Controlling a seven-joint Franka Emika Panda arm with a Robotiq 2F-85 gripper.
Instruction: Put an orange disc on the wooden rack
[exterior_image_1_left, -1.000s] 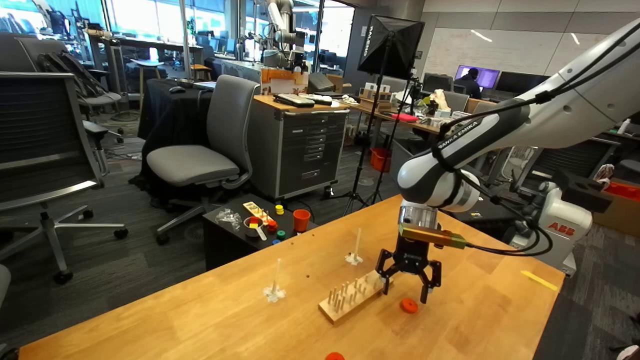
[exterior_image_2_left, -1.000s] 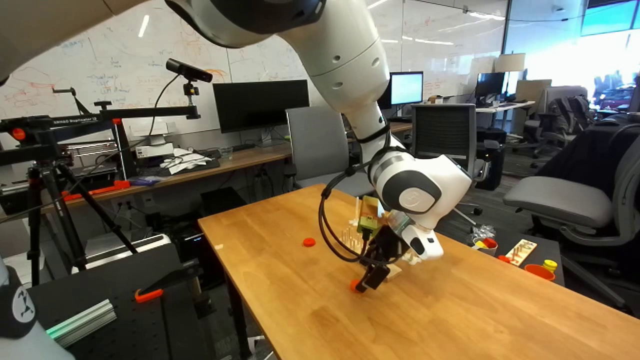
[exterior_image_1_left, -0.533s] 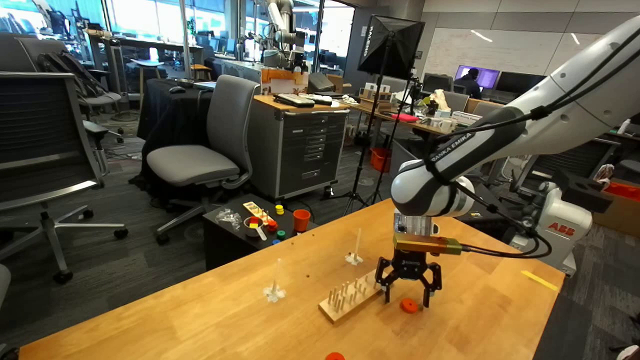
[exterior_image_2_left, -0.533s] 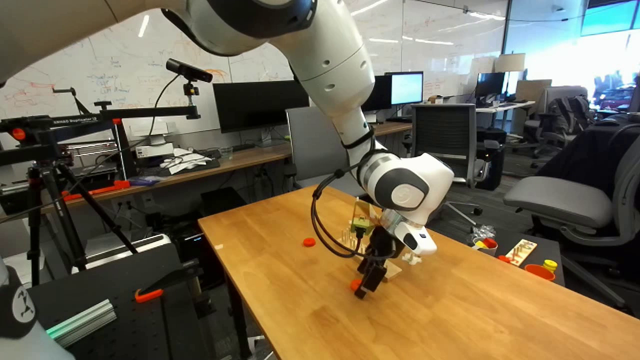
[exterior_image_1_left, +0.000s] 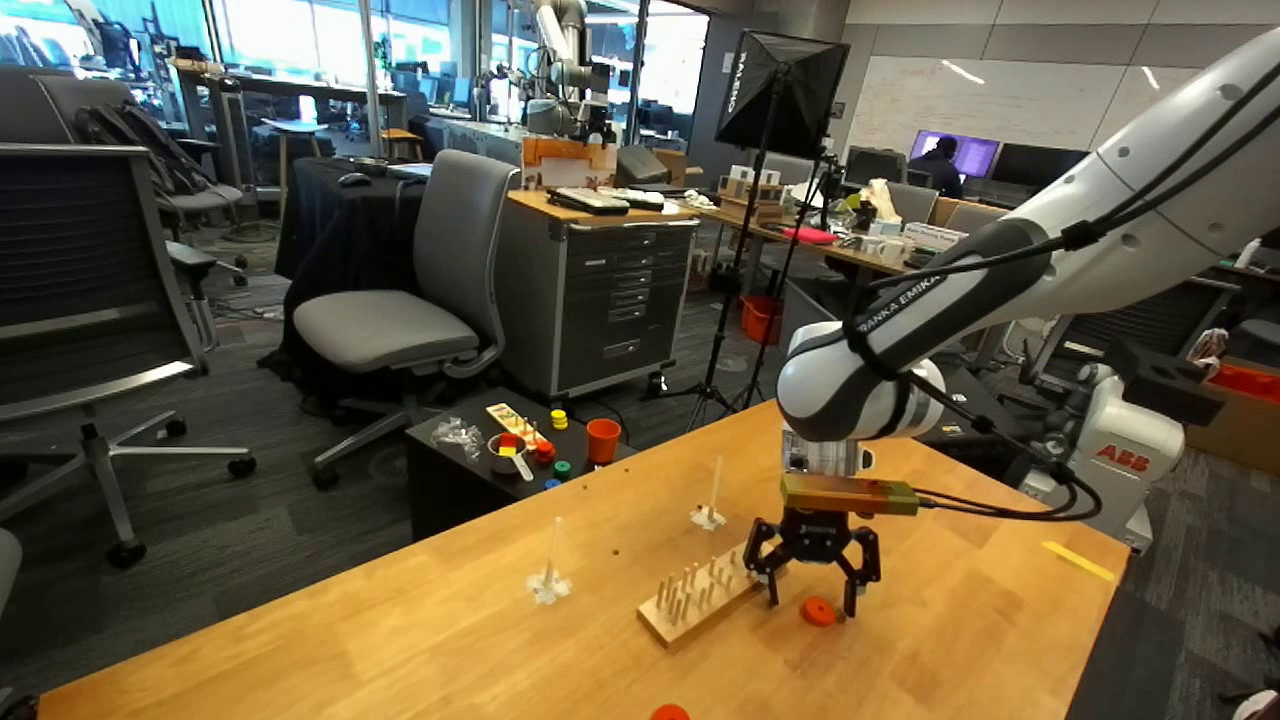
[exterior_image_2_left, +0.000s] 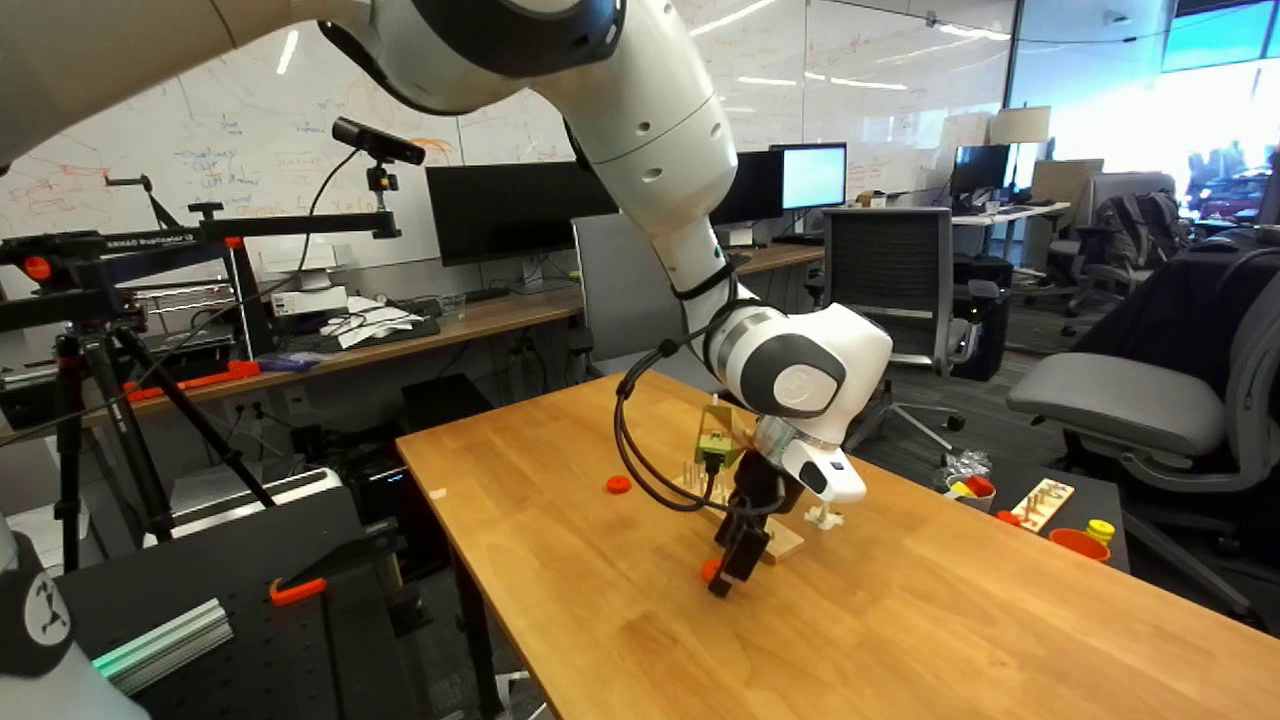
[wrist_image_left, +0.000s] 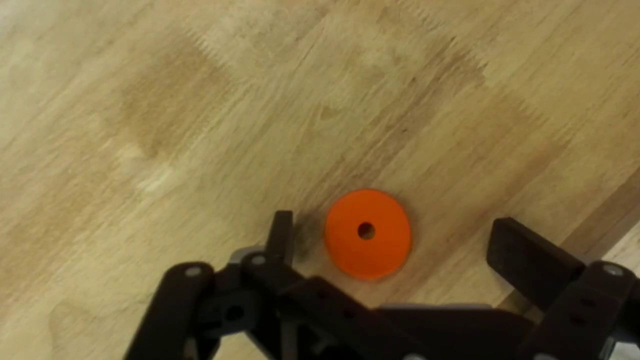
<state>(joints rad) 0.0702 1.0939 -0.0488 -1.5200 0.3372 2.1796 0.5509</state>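
At the left, a gray chair (exterior_image_1_left: 395, 320) stands on the floor behind a low black stand (exterior_image_1_left: 452, 495). On this stand, left to right, are a crumpled clear bag (exterior_image_1_left: 457, 436), a dark cup (exterior_image_1_left: 502, 466) with red and yellow pieces in it, a long board (exterior_image_1_left: 508, 417), a few yellow pieces (exterior_image_1_left: 559, 419) and an orange cup (exterior_image_1_left: 602, 445).

Next comes the wooden desk (exterior_image_1_left: 400, 630). A thin stick (exterior_image_1_left: 552, 548) rises from a white base on it. To the right of the stick lies the wooden rack (exterior_image_1_left: 657, 621), low and pale, flat on the desk, with short pegs upright along its top; its far end is partly behind the hand (exterior_image_1_left: 812, 606). A second orange disc (exterior_image_1_left: 670, 712) is cut off at the bottom edge of this view. A second stick (exterior_image_1_left: 715, 485) stands beyond the rack.

The hand points down over the desk, its two fingers spread wide. The orange disc (wrist_image_left: 367, 255) lies flat on the desk between them, apart from both, a small round hole at its middle. In the wrist view it sits nearer the left finger. In an exterior view the disc (exterior_image_2_left: 709, 569) is partly covered by the hand.

Farther right, a yellow strip (exterior_image_1_left: 1078, 561) lies on the desk; past the edge stands a white ABB machine (exterior_image_1_left: 1125, 435).
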